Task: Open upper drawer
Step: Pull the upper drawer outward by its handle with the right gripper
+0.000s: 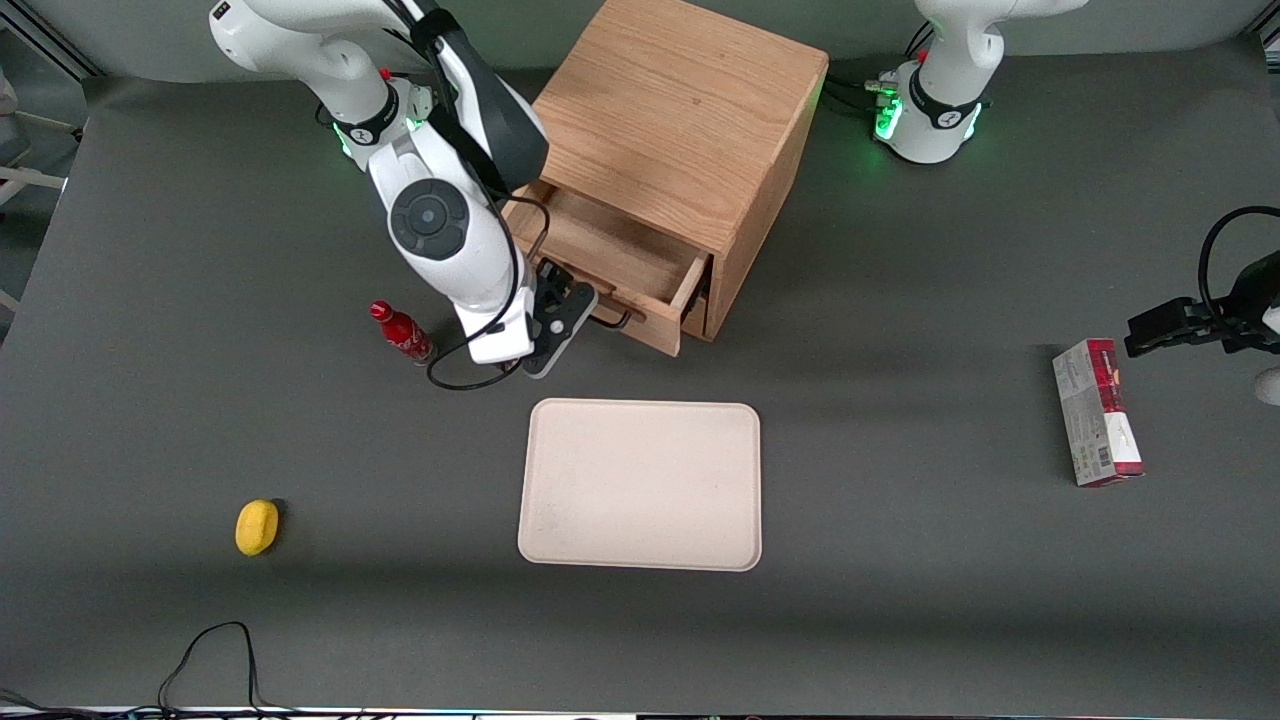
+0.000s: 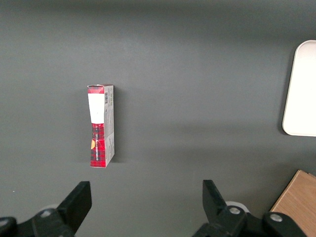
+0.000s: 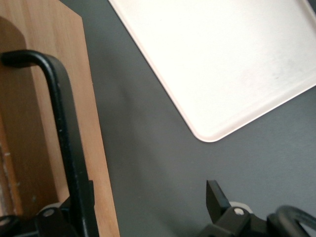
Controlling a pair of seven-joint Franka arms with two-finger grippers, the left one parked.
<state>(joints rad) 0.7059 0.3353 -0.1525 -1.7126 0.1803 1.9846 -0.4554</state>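
- While the upper drawer (image 1: 640, 268) is seen pulled partway out of the oak cabinet (image 1: 680, 130), the gripper (image 1: 562, 322) is held at its front.
- Its fingers (image 3: 217, 200) are spread, with the black wire handle (image 3: 66, 143) between them, just beside one finger.
- A cream tray (image 1: 641, 485) is seen on the table near the fingertips, nearer the front camera.
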